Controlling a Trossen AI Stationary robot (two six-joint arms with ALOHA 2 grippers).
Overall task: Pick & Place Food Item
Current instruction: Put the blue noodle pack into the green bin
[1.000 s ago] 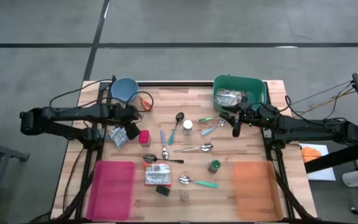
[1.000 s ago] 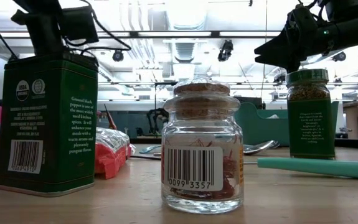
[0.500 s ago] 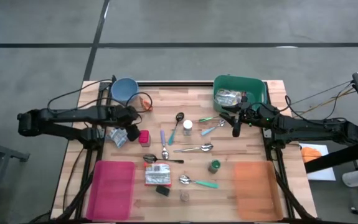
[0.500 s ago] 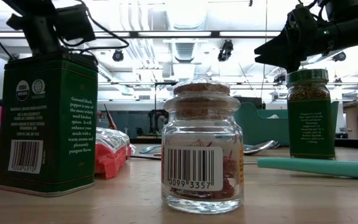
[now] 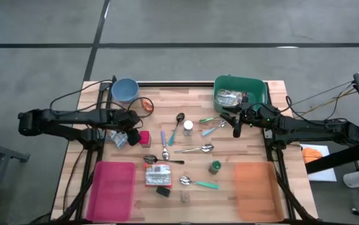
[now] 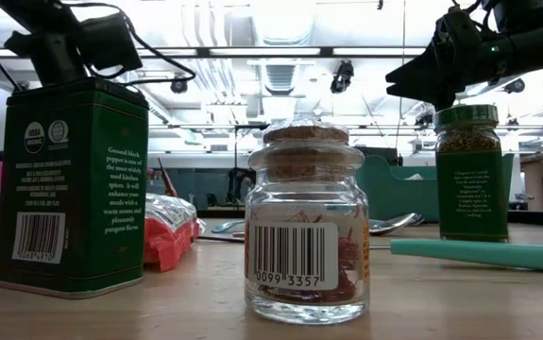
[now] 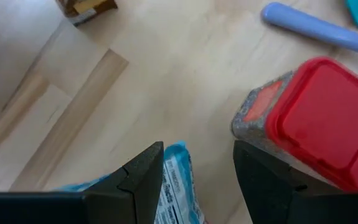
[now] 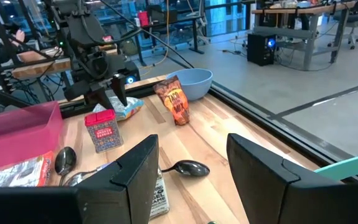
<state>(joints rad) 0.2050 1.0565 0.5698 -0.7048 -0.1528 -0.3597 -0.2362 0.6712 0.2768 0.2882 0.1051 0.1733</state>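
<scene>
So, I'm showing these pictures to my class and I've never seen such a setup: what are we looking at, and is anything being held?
Two dark robot arms work at a wooden table. One camera looks straight down, one sits at table height, and one rides on each wrist. On the table lie spoons, a blue bowl, a green bin, a pink tray, an orange tray and spice jars. The left gripper hangs open over a blue-and-white packet beside a red-lidded tin. The right gripper waits open near the bin. Neither holds anything.

Wooden table (image 5: 254, 140) carries a pink tray (image 5: 112, 190), orange tray (image 5: 253, 189), green bin (image 5: 259, 89), blue bowl (image 5: 125, 90), spoons, jars and food packets.
</scene>
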